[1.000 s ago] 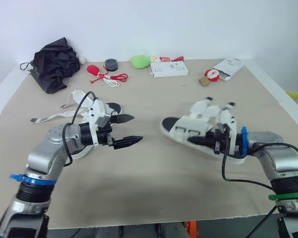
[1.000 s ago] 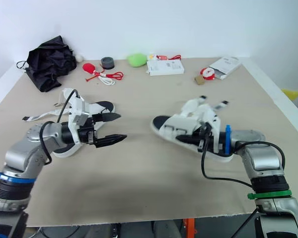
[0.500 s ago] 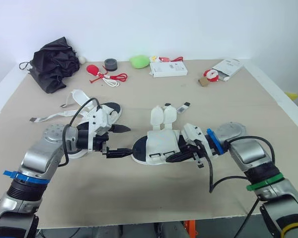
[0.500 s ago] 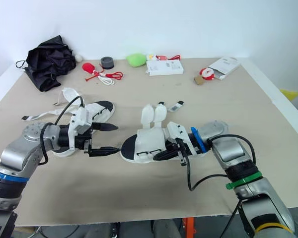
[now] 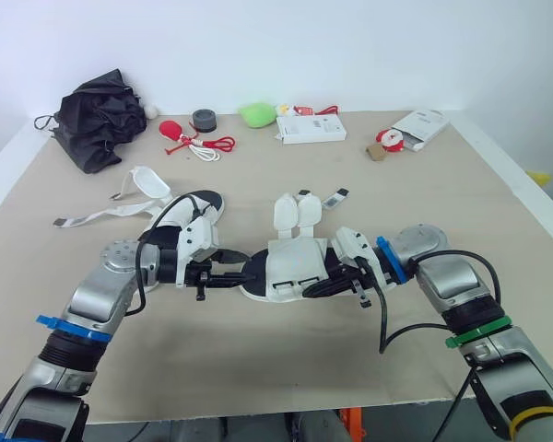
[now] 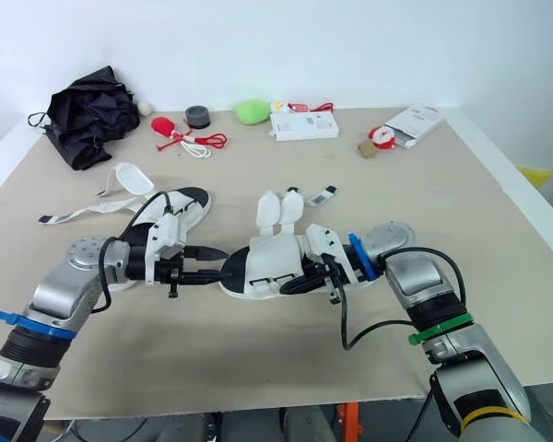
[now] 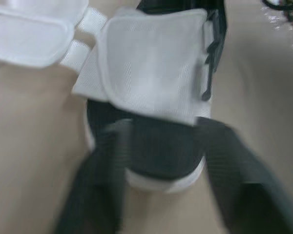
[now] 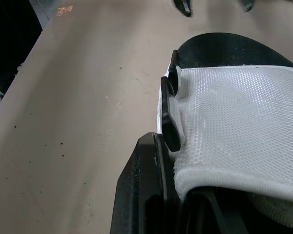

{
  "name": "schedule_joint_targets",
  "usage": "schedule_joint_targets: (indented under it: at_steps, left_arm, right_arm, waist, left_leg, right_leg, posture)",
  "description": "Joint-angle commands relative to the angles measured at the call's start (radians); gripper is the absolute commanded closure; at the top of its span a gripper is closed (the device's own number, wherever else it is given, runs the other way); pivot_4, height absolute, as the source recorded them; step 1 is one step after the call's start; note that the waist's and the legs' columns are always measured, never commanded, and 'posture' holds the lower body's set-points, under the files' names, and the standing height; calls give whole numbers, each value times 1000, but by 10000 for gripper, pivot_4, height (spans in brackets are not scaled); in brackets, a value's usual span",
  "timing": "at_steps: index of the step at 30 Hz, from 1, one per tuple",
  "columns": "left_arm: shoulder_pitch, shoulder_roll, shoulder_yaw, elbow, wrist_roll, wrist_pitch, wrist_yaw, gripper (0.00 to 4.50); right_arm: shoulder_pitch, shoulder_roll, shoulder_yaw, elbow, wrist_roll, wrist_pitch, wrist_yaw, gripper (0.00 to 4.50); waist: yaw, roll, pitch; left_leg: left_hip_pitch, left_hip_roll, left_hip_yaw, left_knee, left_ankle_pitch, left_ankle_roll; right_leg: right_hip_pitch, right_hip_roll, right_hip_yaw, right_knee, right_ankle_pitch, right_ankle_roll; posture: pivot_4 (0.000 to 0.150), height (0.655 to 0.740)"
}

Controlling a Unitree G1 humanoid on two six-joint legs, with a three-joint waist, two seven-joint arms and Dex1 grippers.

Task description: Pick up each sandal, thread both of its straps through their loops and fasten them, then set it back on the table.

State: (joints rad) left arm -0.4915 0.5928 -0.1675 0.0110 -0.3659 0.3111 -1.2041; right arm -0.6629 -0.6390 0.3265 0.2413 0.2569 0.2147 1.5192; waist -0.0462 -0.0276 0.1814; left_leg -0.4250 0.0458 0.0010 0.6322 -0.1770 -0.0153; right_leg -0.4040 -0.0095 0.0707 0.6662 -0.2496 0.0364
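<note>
The right gripper [image 5: 336,284] is closed on one end of a white sandal [image 5: 293,262], which is in the middle of the table [image 5: 258,368]. Its sole is low over the surface; I cannot tell if it touches. In the right wrist view one black finger [image 8: 146,195] presses at the edge of the sole, under the white mesh upper, so this hand seems to work as a clamp that keeps the shoe steady. The left gripper [image 5: 240,269] comes from the opposite side with its fingers [image 7: 95,185] about half open and closing, one on each side of the free rounded end of the sandal. They do not squeeze anything, and I judge it is taking position to share the hold. Both straps [image 5: 295,210] are unfastened and lie folded away to the far side, well apart from the black loops [image 8: 171,112] on the near edge, so the threading is not yet begun. The second sandal [image 5: 203,203] lies just behind the left arm, its straps also loose.
</note>
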Motion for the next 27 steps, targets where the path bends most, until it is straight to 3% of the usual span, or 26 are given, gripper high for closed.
schedule_joint_targets:
  at_steps: [1,2,4,13,27]
  left_arm:
    - [-43,-23,-42,30,25,-27,-33,35856]
    - [-53,-28,-55,55,49,-42,-29,36978]
    - [-75,-38,-79,112,105,-77,-13,44811]
    - [-89,-79,-136,174,185,-143,-28,44811]
    - [-71,-195,-152,329,199,-162,-33,44811]
  right_arm:
    - [27,-1,16,-27,-16,13,11,45000]
    - [31,-1,16,-35,-15,16,9,45000]
    - [39,-1,13,-47,-15,21,8,45000]
    - [50,-1,0,-69,-18,36,-8,45000]
    - [50,9,2,-84,-40,45,-25,45000]
  waist:
    - [0,0,0]
    - [1,0,0]
    - [1,0,0]
    - [1,0,0]
    - [2,1,-4]
  left_leg:
    - [0,0,0,0,0,0]
    - [0,0,0,0,0,0]
    - [0,0,0,0,0,0]
    - [0,1,0,0,0,0]
    - [2,1,0,2,0,0]
  right_leg:
    - [0,0,0,0,0,0]
    - [0,0,0,0,0,0]
    - [0,1,0,0,0,0]
    - [0,1,1,0,1,-1]
    - [3,1,1,0,1,0]
  posture:
    - [1500,7400]
    - [1500,7400]
    - [1500,7400]
    - [1500,7400]
    - [1500,7400]
